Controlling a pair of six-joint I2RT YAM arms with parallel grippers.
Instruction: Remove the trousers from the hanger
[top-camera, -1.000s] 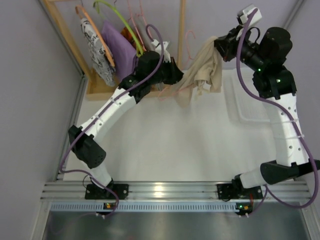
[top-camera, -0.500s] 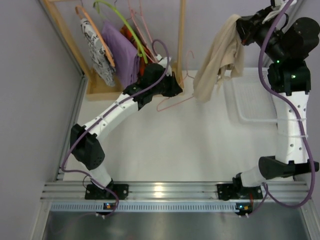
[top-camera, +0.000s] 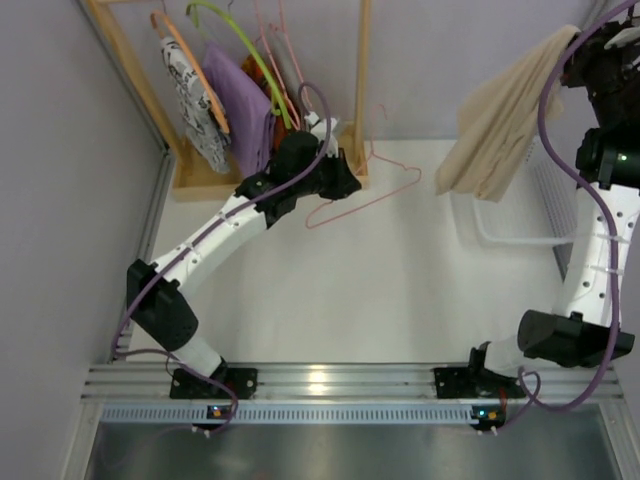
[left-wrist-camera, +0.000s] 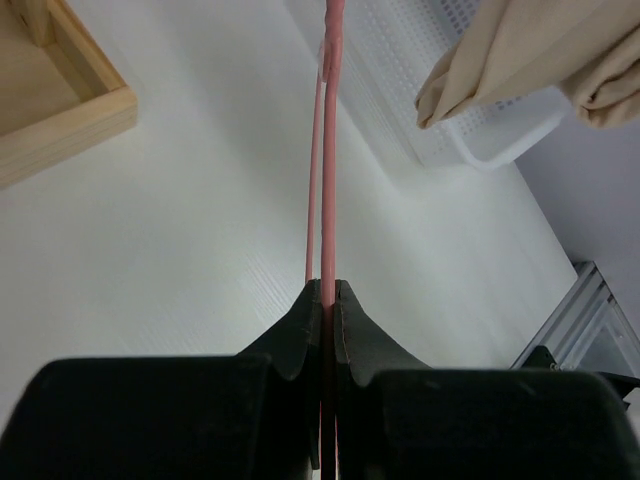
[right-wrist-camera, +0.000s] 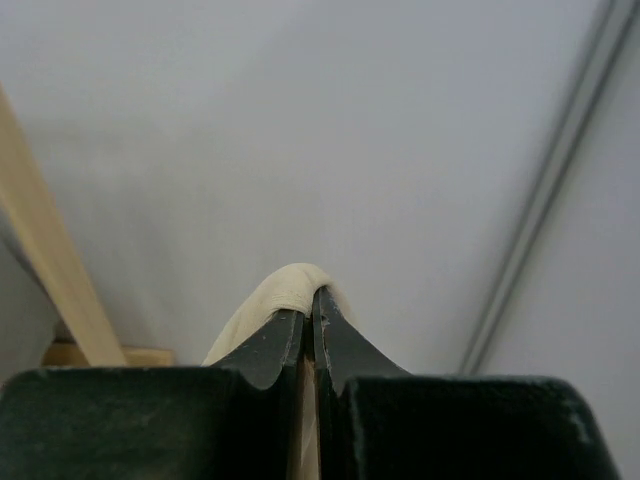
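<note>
Now the trousers (top-camera: 505, 125) have swung clear, pinched high in the right jaws, while the left jaws clamp the bare hanger (left-wrist-camera: 329, 150) over the tabletop (top-camera: 380, 290) — removal looks done.

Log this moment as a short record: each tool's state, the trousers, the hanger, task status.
left tool: shut on the hanger
right tool: shut on the trousers
trousers: hanging from the right tool, raised near the white basket, apart from the hanger
hanger: bare, held out over the table
task status: trousers off the hanger
</note>
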